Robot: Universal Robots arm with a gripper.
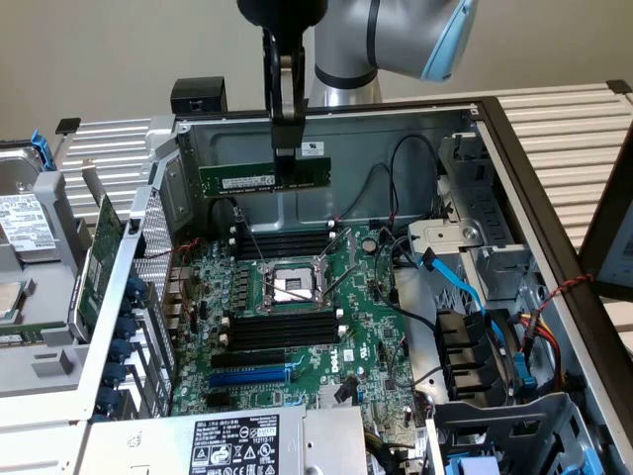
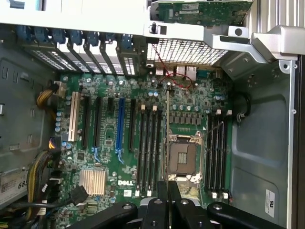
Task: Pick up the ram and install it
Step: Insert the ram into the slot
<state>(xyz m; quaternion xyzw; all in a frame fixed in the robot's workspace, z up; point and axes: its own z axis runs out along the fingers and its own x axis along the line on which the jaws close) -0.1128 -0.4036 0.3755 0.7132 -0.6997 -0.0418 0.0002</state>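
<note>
My gripper [image 1: 285, 166] is shut on the ram [image 1: 263, 177], a narrow green stick with black chips and a white label. It hangs level in the air above the open computer case, over the far end of the motherboard [image 1: 366, 327]. In the wrist view the ram [image 2: 167, 138] shows edge-on as a thin line running out from my gripper [image 2: 167, 193] over the board beside the processor socket [image 2: 183, 157]. Black memory slots [image 1: 282, 242] lie below the stick, with a second set [image 1: 277, 332] on the near side of the socket [image 1: 290, 287].
A green expansion card [image 1: 99, 262] stands in the swung-out bracket at the exterior view's left, beside a hard drive [image 1: 25, 223]. The power supply [image 1: 232, 445] sits at the front. Blue and black cables [image 1: 460, 282] and drive bays crowd the right side. Metal case walls [image 1: 396, 119] surround the board.
</note>
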